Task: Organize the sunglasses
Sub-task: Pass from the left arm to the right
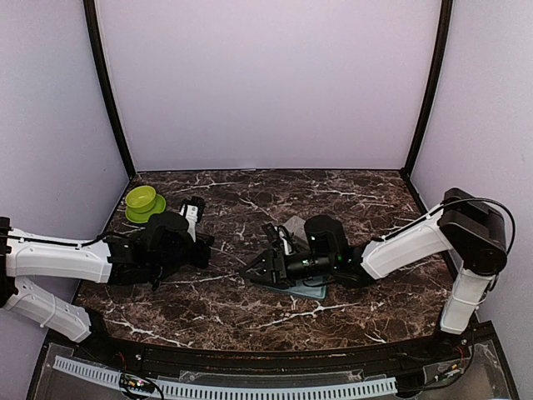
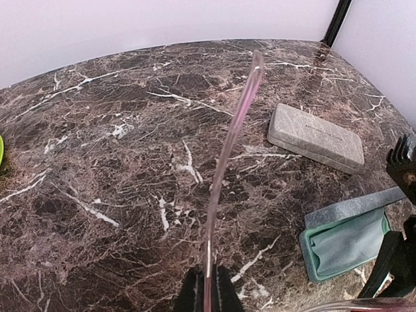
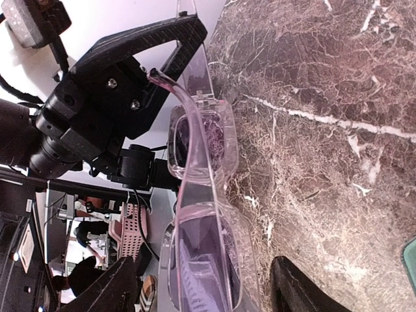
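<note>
The sunglasses (image 3: 203,188) have a clear pink frame and dark purple lenses, and they hang above the marble between both arms. My left gripper (image 2: 208,291) is shut on the end of one thin pink temple arm (image 2: 231,143), which runs away from it up the left wrist view. My right gripper (image 3: 207,263) is open, with one finger (image 3: 107,289) on each side of the front frame and a gap at both. From above, the left gripper (image 1: 206,244) and the right gripper (image 1: 251,270) face each other at mid-table.
A closed grey case (image 2: 316,137) lies on the marble tabletop (image 2: 130,162) to the right. Nearer, an open teal-lined case (image 2: 311,255) holds a pale cloth (image 2: 344,242); it lies under the right arm (image 1: 400,246). A green bowl (image 1: 143,202) stands at the back left.
</note>
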